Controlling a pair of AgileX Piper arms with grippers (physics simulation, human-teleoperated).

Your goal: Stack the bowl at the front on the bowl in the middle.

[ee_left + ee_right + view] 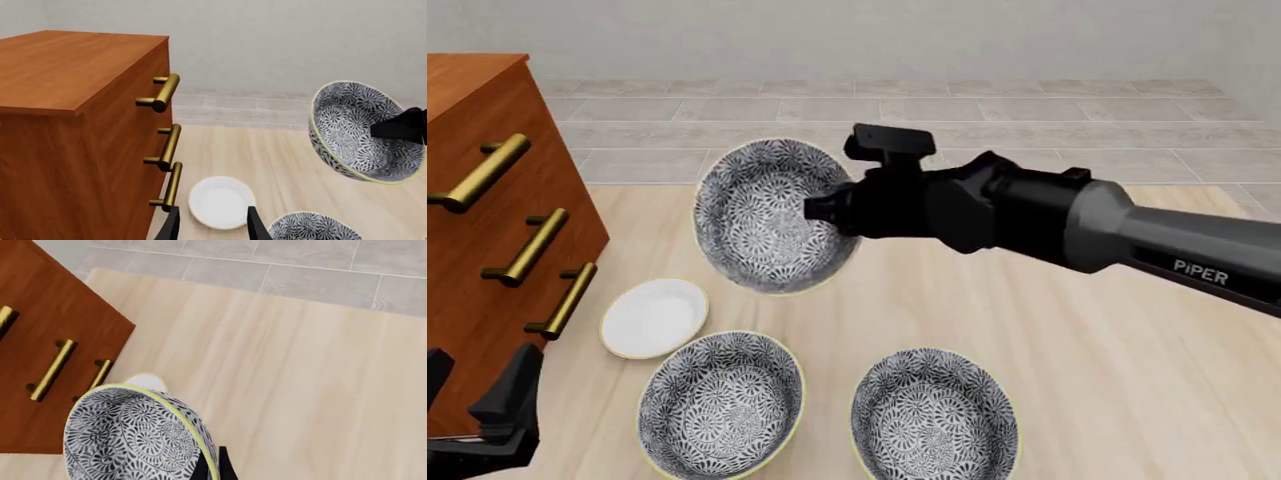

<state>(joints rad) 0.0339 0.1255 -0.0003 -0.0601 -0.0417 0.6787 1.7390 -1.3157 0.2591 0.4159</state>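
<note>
The right hand (823,212) is clamped on the rim of a round, deep bowl (771,215) with a grey-and-white floral pattern and a pale yellowish rim, held tilted on edge above the light wood-grain surface (1121,340). "PiPER" is printed on the right arm (1094,232). Two matching bowls rest on the surface: left bowl (722,404), right bowl (934,414). A plain white plate (654,317) lies beside a brown wooden cabinet (487,240) with brass bar handles. The left hand (210,223) hangs with fingers spread, holding nothing.
</note>
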